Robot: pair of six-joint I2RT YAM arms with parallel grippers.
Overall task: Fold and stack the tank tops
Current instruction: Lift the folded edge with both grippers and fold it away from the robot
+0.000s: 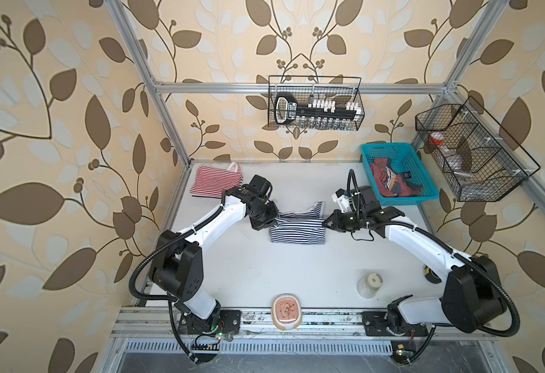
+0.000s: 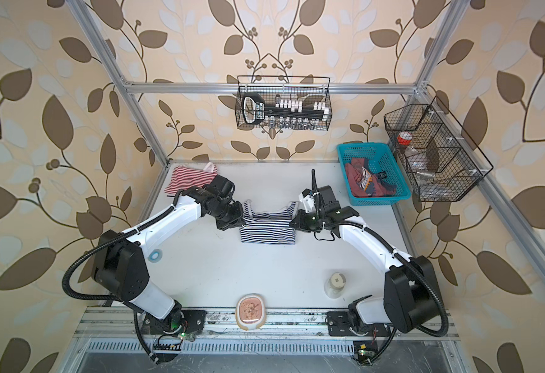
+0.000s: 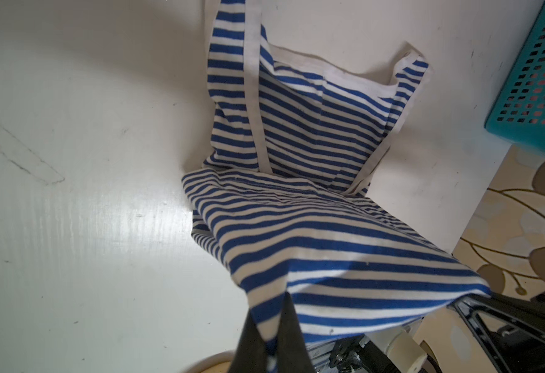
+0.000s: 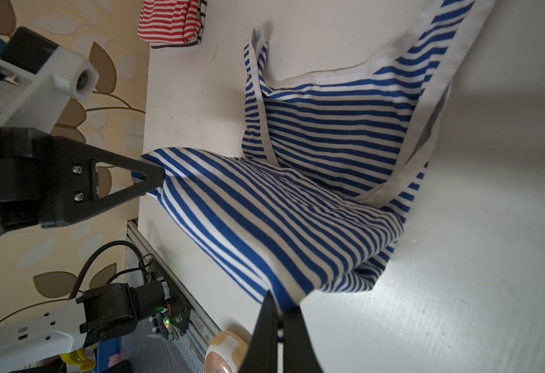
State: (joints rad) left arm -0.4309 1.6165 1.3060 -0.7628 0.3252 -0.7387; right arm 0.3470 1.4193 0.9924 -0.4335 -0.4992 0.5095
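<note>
Navy-and-white striped tank top: light, limp knit, sagging between left gripper and right gripper. Both pinched fully closed on opposite corners of the lifted edge, remainder on bench just beyond. Corner holds look best; likely to bunch if tension goes uneven.

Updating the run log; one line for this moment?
navy-striped tank top: mid-fold, edge lifted | left gripper: shut on it | right gripper: shut on it | red-striped tank top: folded, back-left

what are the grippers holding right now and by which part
Both hold the navy-and-white striped tank top: left gripper pinches one corner of its lifted, folded-over edge, right gripper the opposite corner.
</note>
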